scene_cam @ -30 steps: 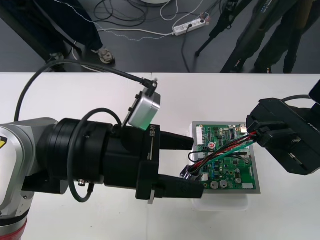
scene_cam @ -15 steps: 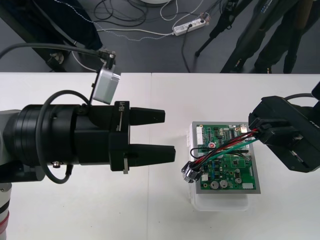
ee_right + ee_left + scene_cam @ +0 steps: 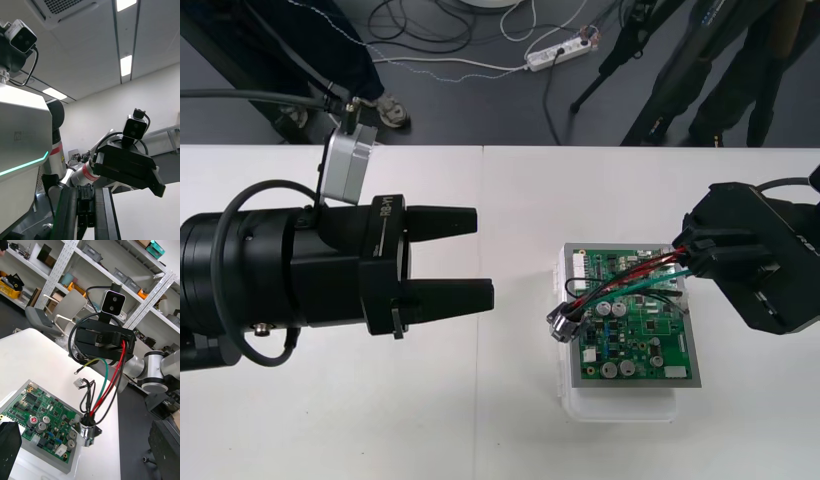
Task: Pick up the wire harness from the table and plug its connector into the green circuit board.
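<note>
Over light table [image 3: 510,200]: right gripper [image 3: 695,262] clamped on wire harness [image 3: 630,281] above green circuit board [image 3: 642,342]; left gripper [image 3: 483,258] wide.

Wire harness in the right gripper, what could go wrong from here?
1. The wire harness drapes across the green circuit board from the right gripper and may hinder plugging in.
2. Its metal socket dangles at the board's left edge and could snag components.
3. The left gripper, open, stands apart, steadying nothing.
</note>
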